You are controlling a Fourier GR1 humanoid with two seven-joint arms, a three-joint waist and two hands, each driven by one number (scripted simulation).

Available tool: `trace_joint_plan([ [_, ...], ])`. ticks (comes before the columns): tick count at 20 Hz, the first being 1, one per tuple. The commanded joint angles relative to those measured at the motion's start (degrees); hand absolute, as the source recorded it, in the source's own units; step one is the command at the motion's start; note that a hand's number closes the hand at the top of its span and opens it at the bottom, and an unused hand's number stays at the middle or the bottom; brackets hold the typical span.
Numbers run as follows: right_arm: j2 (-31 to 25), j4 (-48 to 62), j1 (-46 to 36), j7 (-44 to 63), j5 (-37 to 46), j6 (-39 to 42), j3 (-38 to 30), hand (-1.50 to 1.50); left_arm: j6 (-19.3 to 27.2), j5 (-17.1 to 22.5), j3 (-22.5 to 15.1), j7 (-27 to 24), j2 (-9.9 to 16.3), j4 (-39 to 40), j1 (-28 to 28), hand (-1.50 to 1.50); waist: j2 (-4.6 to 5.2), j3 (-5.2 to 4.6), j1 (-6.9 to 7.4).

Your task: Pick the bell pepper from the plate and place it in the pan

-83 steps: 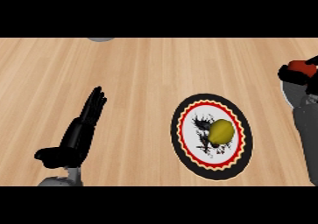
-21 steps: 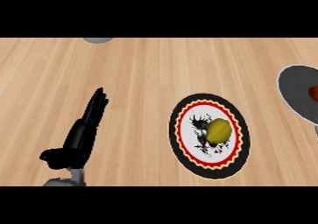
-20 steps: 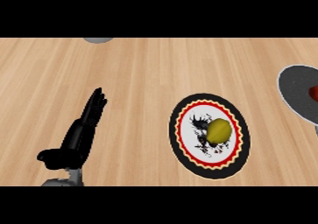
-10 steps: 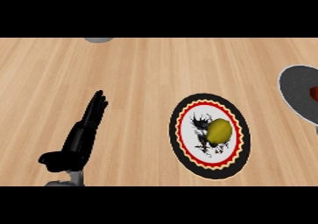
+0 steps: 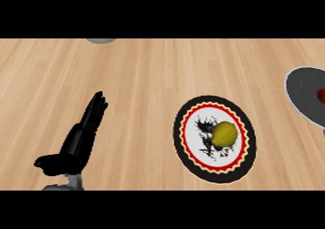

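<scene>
- Resting open, fingers straight, left hand [image 5: 77, 142] sits near surface's front-left edge; right hand out of view.
- Red bell pepper [image 5: 324, 96] already in pan [image 5: 303, 91], right edge.
- Risk: yellow item [image 5: 224, 134] on plate [image 5: 191, 152] mistaken for target.

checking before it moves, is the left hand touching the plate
Apart. The head view shows bare wooden counter between the left hand and the plate.

Even, bright light falls across the wooden counter [image 5: 145, 80], with no glare or hot spots on the grain. Shadows are almost absent: the plate [image 5: 191, 112] near the front edge casts none. The left hand [image 5: 75, 143] reads as a flat, near-featureless black.
</scene>
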Motion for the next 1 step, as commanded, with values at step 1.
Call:
trace_joint_plan([
  [1,0.8,-1.4,0.1,0.1,3.2,-4.5,2.1,-1.5,-1.7,1.6,2.3,-1.5,0.5,3.9,-2.6,0.0,0.05,0.0,-0.04],
])
